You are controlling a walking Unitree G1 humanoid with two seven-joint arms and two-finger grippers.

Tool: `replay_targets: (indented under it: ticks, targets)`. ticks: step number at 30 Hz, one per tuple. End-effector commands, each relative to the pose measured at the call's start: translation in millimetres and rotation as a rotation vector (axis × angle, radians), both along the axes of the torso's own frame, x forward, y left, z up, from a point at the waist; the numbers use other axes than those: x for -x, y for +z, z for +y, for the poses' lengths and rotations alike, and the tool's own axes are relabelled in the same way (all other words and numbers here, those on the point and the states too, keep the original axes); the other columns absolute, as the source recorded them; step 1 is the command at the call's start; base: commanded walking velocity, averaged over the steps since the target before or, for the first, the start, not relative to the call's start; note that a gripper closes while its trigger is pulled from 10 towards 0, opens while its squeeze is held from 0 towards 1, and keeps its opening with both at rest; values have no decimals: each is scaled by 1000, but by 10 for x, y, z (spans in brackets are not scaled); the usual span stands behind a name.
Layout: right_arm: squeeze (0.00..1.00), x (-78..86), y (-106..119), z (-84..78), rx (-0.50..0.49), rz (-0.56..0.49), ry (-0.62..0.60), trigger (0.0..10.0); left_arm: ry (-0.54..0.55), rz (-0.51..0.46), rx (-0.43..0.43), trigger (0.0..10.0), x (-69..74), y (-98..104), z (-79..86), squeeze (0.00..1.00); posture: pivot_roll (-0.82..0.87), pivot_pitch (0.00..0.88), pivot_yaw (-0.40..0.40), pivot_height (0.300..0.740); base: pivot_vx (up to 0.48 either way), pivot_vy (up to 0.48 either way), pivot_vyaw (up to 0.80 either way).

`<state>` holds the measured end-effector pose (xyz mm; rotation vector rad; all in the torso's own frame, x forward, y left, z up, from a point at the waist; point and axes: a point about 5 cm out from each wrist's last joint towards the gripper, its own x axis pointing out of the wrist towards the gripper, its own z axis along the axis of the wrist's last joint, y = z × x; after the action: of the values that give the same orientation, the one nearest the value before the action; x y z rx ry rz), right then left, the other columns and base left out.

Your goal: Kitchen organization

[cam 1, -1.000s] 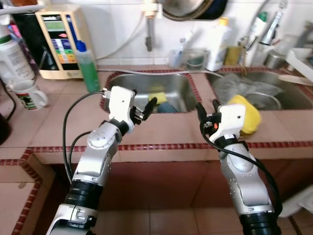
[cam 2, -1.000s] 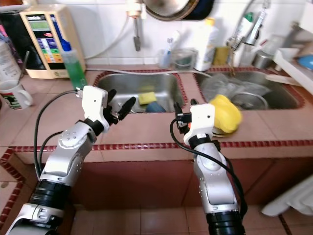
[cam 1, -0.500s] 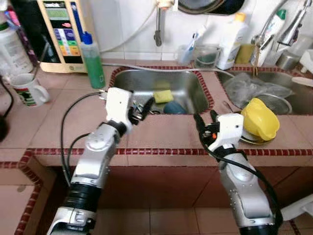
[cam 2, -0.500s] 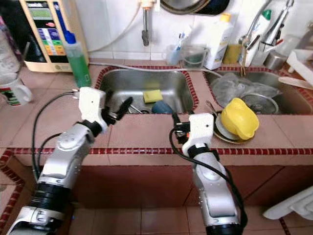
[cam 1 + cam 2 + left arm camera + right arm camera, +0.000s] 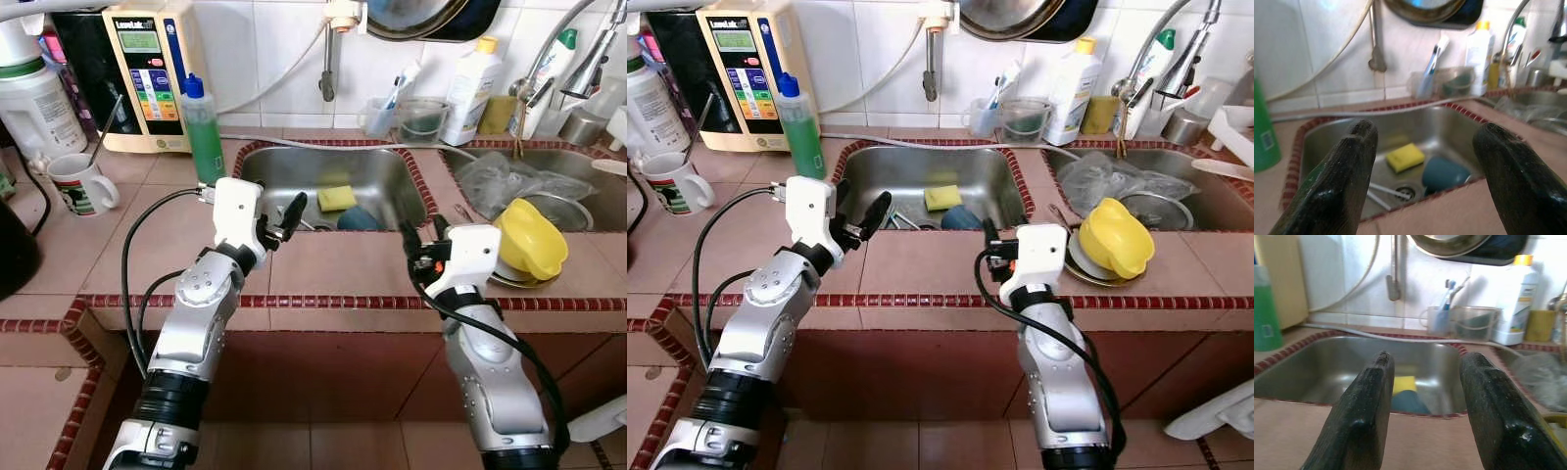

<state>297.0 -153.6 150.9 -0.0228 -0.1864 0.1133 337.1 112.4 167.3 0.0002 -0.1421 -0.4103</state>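
Now, head views: the camera has pulled back and up since a second ago; both arms have moved and are still moving. Left hand (image 5: 284, 217) spread wide over the bench (image 5: 333, 264) at the sink (image 5: 294, 166) rim; right hand (image 5: 423, 235) narrower, empty. Left wrist: sponge (image 5: 1405, 157) and blue cup (image 5: 1446, 173) in the basin. Right wrist: green bottle (image 5: 1265, 313); labels unreadable.

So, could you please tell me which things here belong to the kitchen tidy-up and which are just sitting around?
Job:
sponge
blue cup in the sink
yellow bowl
left gripper, open
right gripper, open

Lying about:
mug
green bottle
white bottle
water filter
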Motion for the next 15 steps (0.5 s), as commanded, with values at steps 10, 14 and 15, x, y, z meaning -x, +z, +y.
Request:
replay_targets:
  ticks: [10,14,15]
  targets:
    - [1000,87,-167,-195,-14,30,-4,10000,66,21,-65,10000,30,-120,325,0,-78,0,30,740,0,0,0]
    - [1000,59,-142,-186,-16,12,-2,10000,90,4,-77,10000,34,-106,357,0,-69,0,24,740,0,0,0]
    - [1000,52,-136,-183,-17,8,-1,10000,92,2,-77,10000,32,-101,361,0,-69,0,24,740,0,0,0]
